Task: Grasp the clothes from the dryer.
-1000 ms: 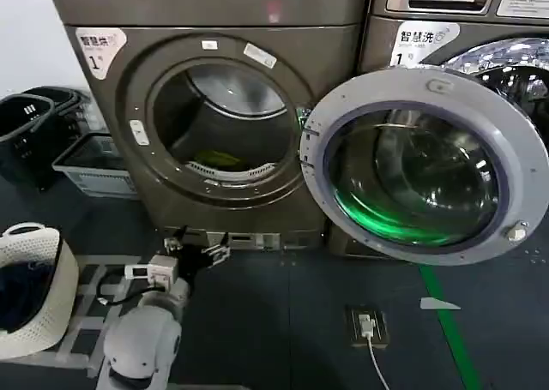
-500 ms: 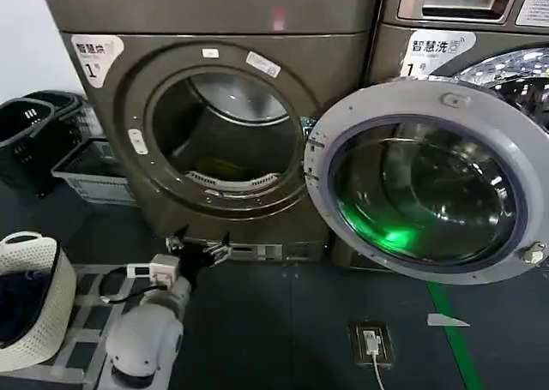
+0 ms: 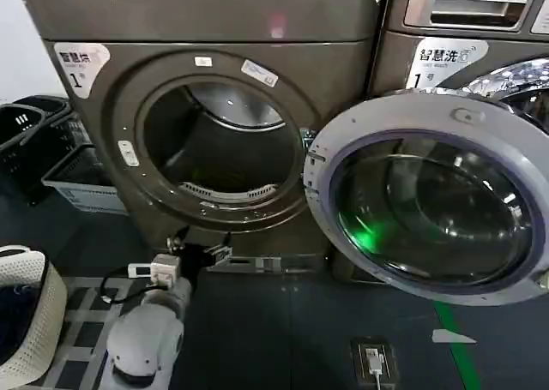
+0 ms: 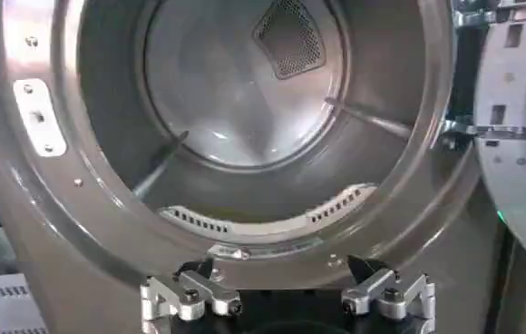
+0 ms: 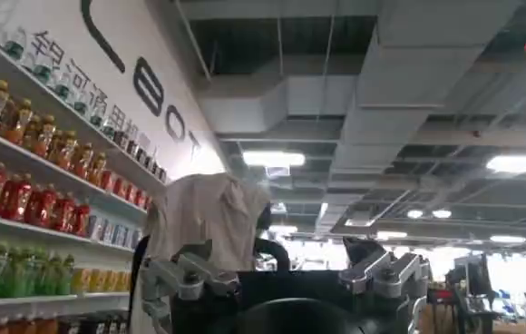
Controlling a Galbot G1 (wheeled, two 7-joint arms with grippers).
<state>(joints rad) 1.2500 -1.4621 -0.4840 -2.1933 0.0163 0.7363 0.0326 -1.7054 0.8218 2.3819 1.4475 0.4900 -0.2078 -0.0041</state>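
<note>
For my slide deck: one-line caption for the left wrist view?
Open left pincer faces the dryer opening, looking into its steel drum.

Dryer (image 3: 214,141) opening shifted lower-left, closer in head view; yellow-green clothes inside gone from sight.

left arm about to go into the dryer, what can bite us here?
1. The left tool sits open, low in front of the dryer opening, below the lower rim. A flat advance would probably hit that rim, so it needs to rise first.
2. The open door hangs close to the opening's right side and could be clipped by a wide arm swing.
3. No clothes are clearly visible in the drum, so a blind grasp may close on nothing.
</note>
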